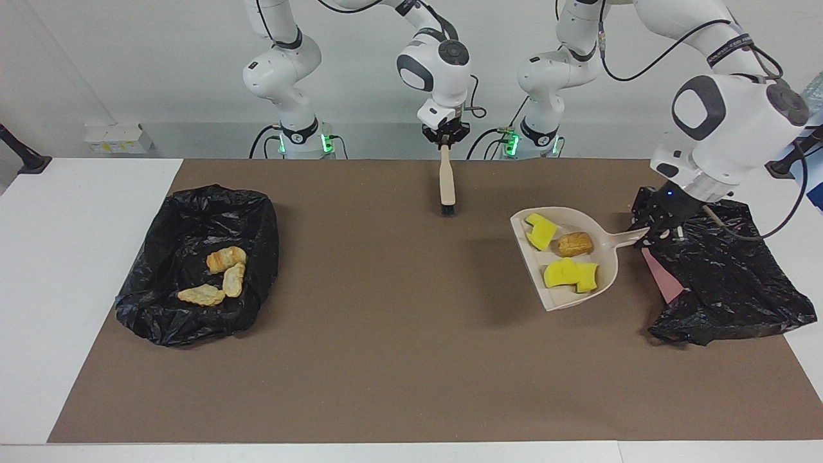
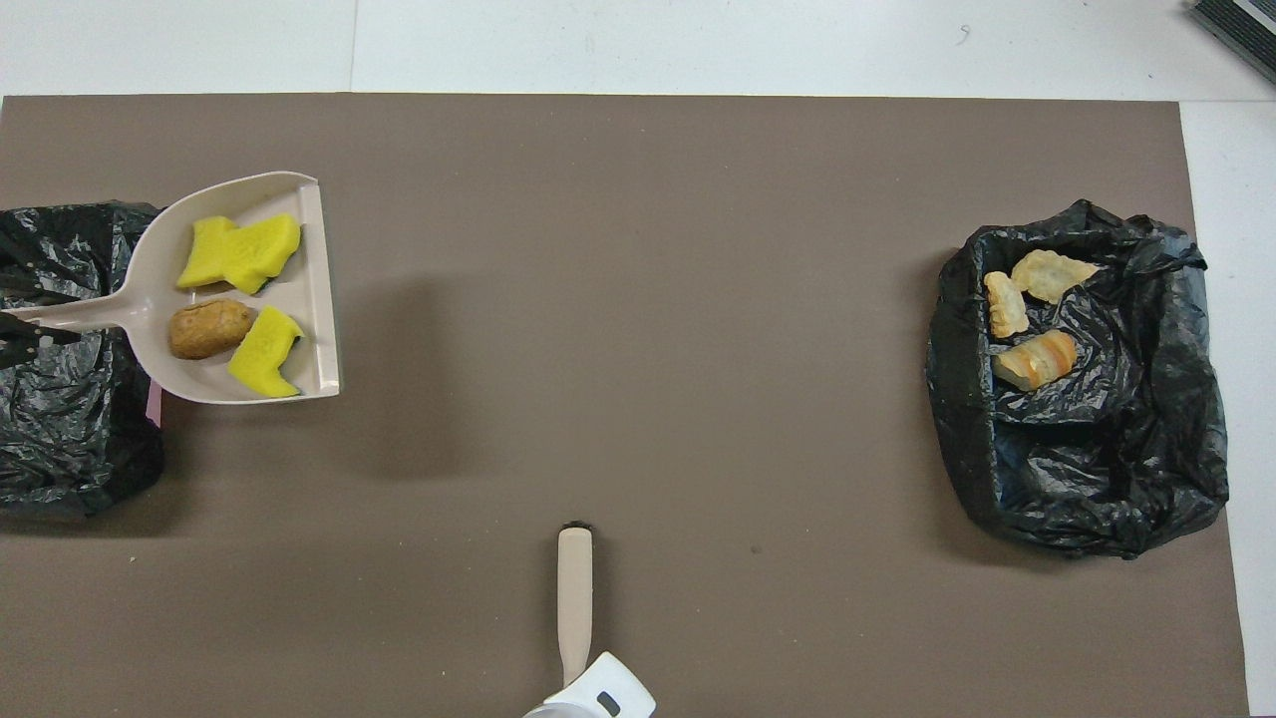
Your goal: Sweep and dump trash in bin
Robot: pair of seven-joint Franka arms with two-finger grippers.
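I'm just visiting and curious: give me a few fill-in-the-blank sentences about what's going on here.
1. The dustpan, held by the left gripper, carries ____ yellow sponge chunks and one brown nugget.
2. The right gripper holds the ____ by its handle.
3. The three bread-like lumps lie in the black-lined ____ toward the right arm's end.

Missing words: three; brush; bin

Sponge chunks (image 1: 560, 257) and nugget (image 1: 574, 244) on dustpan (image 1: 609, 273), bread lumps (image 1: 222, 276) in bin (image 1: 193, 321)
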